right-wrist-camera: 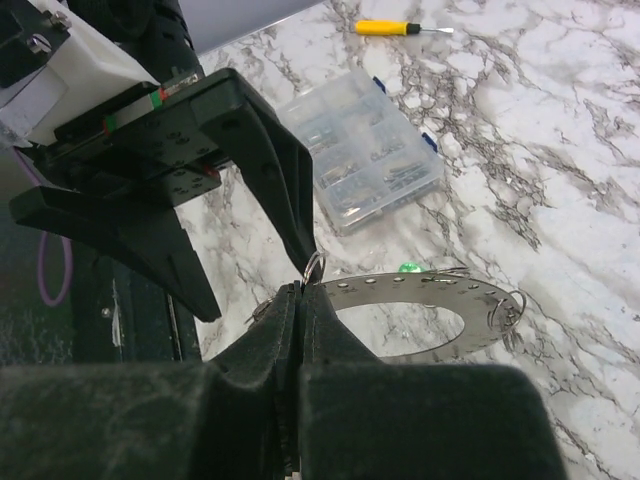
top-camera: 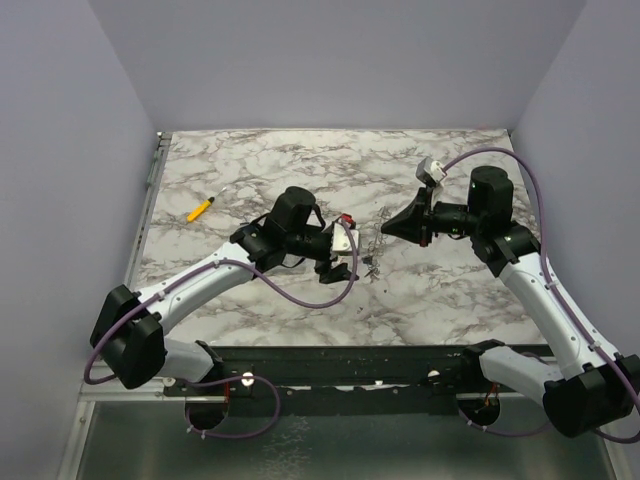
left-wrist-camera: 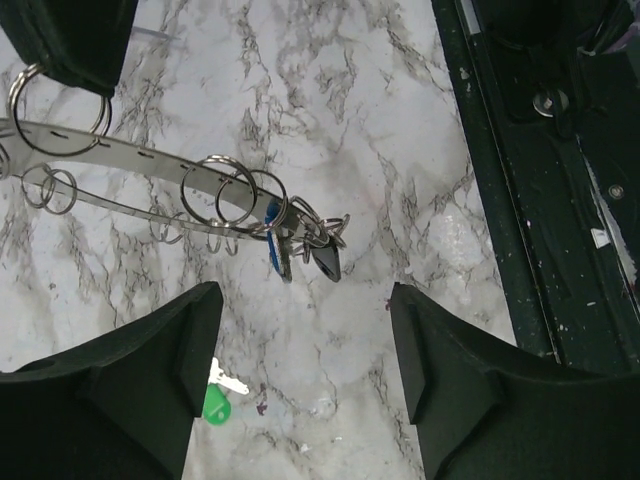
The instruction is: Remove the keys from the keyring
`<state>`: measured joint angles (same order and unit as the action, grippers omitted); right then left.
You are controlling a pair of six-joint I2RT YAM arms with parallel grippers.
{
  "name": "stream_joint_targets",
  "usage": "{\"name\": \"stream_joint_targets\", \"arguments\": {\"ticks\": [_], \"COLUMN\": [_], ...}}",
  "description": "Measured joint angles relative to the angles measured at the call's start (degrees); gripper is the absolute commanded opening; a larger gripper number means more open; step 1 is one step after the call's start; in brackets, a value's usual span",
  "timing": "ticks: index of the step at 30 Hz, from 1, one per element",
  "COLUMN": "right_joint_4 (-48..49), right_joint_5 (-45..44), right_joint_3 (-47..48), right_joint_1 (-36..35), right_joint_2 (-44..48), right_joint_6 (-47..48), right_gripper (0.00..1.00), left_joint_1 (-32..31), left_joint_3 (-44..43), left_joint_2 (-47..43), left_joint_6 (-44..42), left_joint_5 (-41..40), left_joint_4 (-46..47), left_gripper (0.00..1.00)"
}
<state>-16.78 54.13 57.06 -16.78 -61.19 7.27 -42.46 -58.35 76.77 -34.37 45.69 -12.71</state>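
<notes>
right claw (right-wrist-camera: pixel 298 300): clenched on the near rim of the large flat grey metal keyring (right-wrist-camera: pixel 440 300), black fingers pressed tight together, filling the bottom of its own wrist view.
left claw (left-wrist-camera: pixel 302 290): released, grasping nothing, its two black fingers (left-wrist-camera: pixel 150 390) spread wide at five and seven o'clock in its own wrist view.
keyring: held by the right claw between the two claws, near the middle of the white-and-grey marble surface (top-camera: pixel 250 160); thin split rings (left-wrist-camera: pixel 235 190) threaded through slots along the band.
keys (left-wrist-camera: pixel 300 245): bunch of small silver keys, one with a blue head, gathered on split rings at the band's near end, at twelve o'clock from the gap of the left claw.
green-headed key (left-wrist-camera: pixel 215 402): small key with a silver blade, off the keyring, lying flat on the surface at seven o'clock from the bunch, just beside a finger of the left claw.
clear plastic compartment box (right-wrist-camera: pixel 365 150): on the surface at twelve o'clock from the right claw, beyond the keyring, small metal parts inside.
yellow-handled screwdriver (right-wrist-camera: pixel 395 27): on the surface past the box; in the top view at ten o'clock from the left claw, well apart.
</notes>
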Motion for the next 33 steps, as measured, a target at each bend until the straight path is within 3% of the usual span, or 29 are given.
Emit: {"name": "stream_joint_targets", "arguments": {"ticks": [14,16,21,27,33], "right_joint_4": [0.8,0.9,0.9,1.2,1.3], "right_joint_5": [1.7,2.1,2.3,0.8,-5.3], "right_joint_3": [0.0,0.0,0.0,0.0,0.0], "right_joint_1": [0.0,0.0,0.0,0.0,0.0], "right_joint_2": [0.0,0.0,0.0,0.0,0.0], "right_joint_6": [-1.7,-1.9,-2.3,-2.8,-2.7], "right_gripper": [0.01,0.01,0.01,0.01,0.01], "left_joint_1": [-1.8,-2.1,-2.4,-2.5,-2.4], "left_joint_3": [1.3,1.7,1.9,1.9,0.9], "left_joint_2": [3.3,3.4,3.4,3.0,0.3], "left_joint_6": [4.6,5.1,7.3,8.9,6.8], "left_joint_5": [-0.8,-1.0,-1.1,-1.1,-4.9], "left_joint_4": [10.6,11.6,13.6,12.9,3.7], "left_gripper": [0.48,0.38,0.0,0.0,0.0]}}
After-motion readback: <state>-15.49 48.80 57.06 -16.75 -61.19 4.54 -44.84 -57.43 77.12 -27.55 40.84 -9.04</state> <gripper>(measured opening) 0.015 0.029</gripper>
